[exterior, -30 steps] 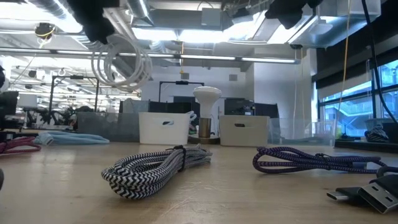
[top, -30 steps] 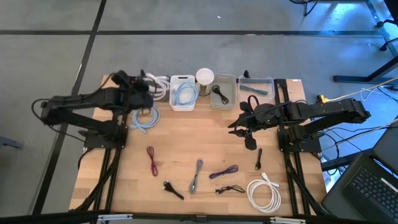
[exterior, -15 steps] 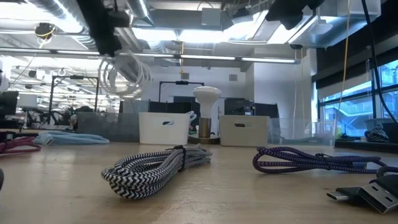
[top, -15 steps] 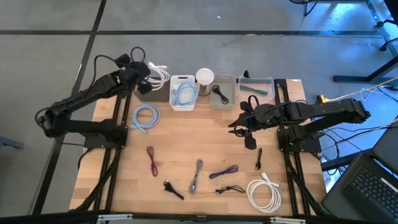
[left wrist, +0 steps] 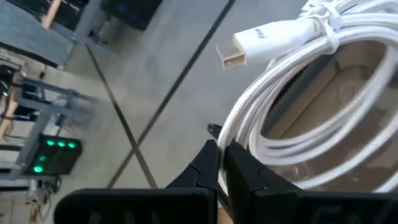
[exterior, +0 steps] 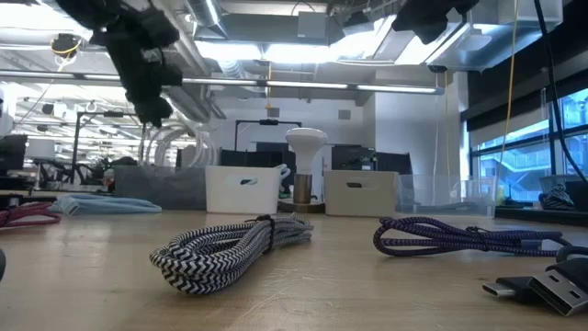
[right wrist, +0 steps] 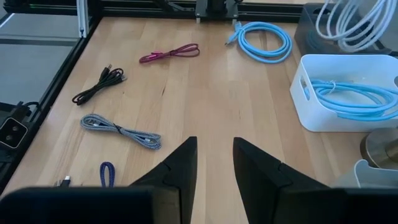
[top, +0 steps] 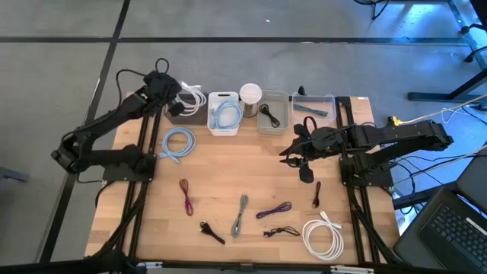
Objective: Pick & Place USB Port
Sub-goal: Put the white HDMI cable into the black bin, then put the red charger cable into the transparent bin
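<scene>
My left gripper is at the far left of the table, shut on a coiled white USB cable. The coil hangs over a dark grey bin. In the left wrist view the cable's white plug sticks out from the coil. The low view shows the coil hanging below the gripper. My right gripper hovers open above the table's right half, with nothing between its fingers. My left gripper pinches the white coil between its two shut fingers, on the strands at one side of the loop. The coil hangs slack below the fingers over the dark bin. I cannot tell whether its lower end touches the bin.
Along the far edge stand a white bin with a light blue cable, a lamp bulb, a grey bin and a clear bin. Loose cables lie on the wood: light blue, magenta, zigzag, purple, white.
My left arm has swung toward the table's far edge and its wrist has turned. The gripper has sunk toward the dark bin while staying shut on the white coil, which now hangs lower than before.
</scene>
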Robot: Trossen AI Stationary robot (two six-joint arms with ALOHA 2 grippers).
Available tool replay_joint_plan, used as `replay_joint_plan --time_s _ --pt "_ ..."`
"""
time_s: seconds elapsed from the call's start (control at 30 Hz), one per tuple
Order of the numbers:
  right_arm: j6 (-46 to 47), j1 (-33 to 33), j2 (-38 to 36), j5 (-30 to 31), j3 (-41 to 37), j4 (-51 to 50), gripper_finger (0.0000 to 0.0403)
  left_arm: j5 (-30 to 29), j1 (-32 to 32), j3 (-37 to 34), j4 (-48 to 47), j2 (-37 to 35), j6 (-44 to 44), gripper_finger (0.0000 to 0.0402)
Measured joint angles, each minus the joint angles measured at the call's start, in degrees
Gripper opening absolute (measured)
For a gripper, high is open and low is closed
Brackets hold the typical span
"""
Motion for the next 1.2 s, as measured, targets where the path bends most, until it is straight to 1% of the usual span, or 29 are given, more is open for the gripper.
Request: replay_joint_plan --time_s 0.17,0.37,0.5,0.57,0.67,0.77,1.0,1.1,1.2 --pt "0.0 0.0 0.0 0.0 0.0 0.08 0.0105 1.92 1.64 -1.77 0.25 4.7 -0.08 0.0003" --pt "0.01 0.0 0.0 0.0 0.0 0.42 0.0105 3.79 1.82 -1.74 4.57 12.04 0.22 0.0003" --pt "1.35 0.0 0.0 0.0 0.0 0.31 0.0105 2.67 1.85 -1.72 6.34 16.71 0.68 0.0004" --pt "1.8 0.0 0.0 0.0 0.0 -0.2 0.0105 2.38 2.25 -1.72 6.56 18.51 0.71 0.0011" --pt "2.6 0.0 0.0 0.0 0.0 -0.64 0.0105 1.98 2.85 -1.73 7.46 19.99 1.05 0.0036" --pt "2.6 0.0 0.0 -0.01 0.0 -0.66 0.0105 1.8 2.94 -1.74 8.83 19.37 1.86 0.007" --pt "2.6 0.0 0.0 0.0 0.0 -0.44 0.0105 0.47 2.93 0.89 9.64 14.26 2.82 0.0151" --pt "2.86 0.0 0.0 0.0 0.0 -0.46 0.0105 0.66 2.77 2.04 8.71 11.09 2.72 0.0176" --pt "2.85 0.0 0.0 0.0 0.0 -0.45 0.0105 1.92 2.73 3.21 6.4 8.1 2.44 0.019"
